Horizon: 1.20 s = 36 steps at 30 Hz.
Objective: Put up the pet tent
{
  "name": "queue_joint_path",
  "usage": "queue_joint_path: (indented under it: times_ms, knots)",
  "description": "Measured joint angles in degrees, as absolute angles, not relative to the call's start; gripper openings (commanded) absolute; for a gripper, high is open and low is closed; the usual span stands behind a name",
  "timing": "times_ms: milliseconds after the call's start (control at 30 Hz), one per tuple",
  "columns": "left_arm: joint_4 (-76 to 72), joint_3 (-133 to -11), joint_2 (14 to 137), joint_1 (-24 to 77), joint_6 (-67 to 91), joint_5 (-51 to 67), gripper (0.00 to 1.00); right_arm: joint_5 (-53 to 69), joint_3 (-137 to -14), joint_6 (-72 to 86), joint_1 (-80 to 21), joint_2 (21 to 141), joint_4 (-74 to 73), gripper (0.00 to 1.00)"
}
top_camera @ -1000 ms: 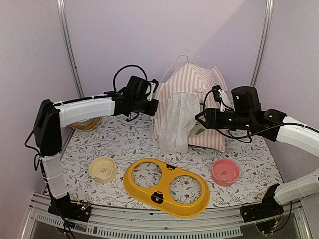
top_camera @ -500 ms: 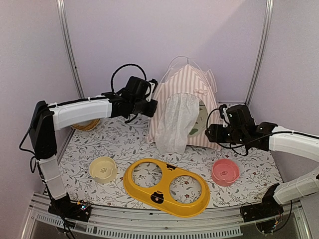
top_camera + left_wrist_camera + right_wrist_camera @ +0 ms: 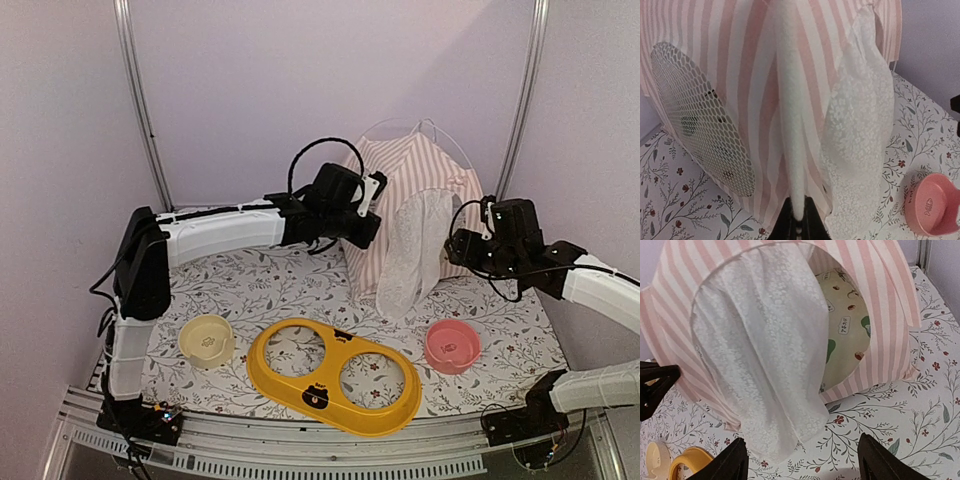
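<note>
The pet tent (image 3: pixel 410 195) stands at the back of the table, pink-and-white striped, with its lace curtain (image 3: pixel 408 255) hanging over the door. My left gripper (image 3: pixel 366 226) is shut on a white padded corner seam (image 3: pixel 792 150) of the tent, partway up its left side. A mesh window (image 3: pixel 700 135) shows left of that seam. My right gripper (image 3: pixel 458 248) is open at the tent's right front, nothing between its fingers (image 3: pixel 732 462). Through the door, the right wrist view shows a pale green printed cushion (image 3: pixel 845 335) inside.
A yellow two-hole bowl stand (image 3: pixel 333 375) lies at the front centre. A cream bowl (image 3: pixel 207 339) sits to its left and a pink bowl (image 3: pixel 452 345) to its right, just below my right gripper. Metal posts (image 3: pixel 140 100) and walls close the back.
The tent has shifted right and turned, carried by my left gripper, which swung right with it. My right gripper has pulled back to the right, off the tent, and opened wider.
</note>
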State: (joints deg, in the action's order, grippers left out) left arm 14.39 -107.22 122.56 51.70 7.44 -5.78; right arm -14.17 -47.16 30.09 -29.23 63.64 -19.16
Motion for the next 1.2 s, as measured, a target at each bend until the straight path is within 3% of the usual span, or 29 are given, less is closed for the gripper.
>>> queue_joint_path:
  times_ms: [267, 667, 833, 1000, 1200]
  knots:
    - [15.6, -112.8, 126.4, 51.6, 9.1, -6.7, 0.0, -10.9, -38.3, 27.7, -28.4, 59.8, -11.4, 0.8]
    - [19.0, -116.0, 126.4, 49.8, 9.9, -4.6, 0.0, -3.6, -36.1, 26.2, -24.0, 79.8, 6.7, 0.67]
    - [19.5, -116.2, 126.4, 49.7, 9.7, -3.8, 0.0, -2.8, -39.2, 25.1, -23.8, 85.4, 11.0, 0.49]
    - [19.7, -116.2, 126.4, 49.7, 9.4, -3.6, 0.0, -2.6, -42.2, 24.1, -23.7, 86.7, 13.3, 0.01]
    - [19.7, -116.2, 126.4, 49.7, 9.0, -3.4, 0.0, -4.5, -45.0, 24.6, -23.6, 83.8, 6.7, 0.0]
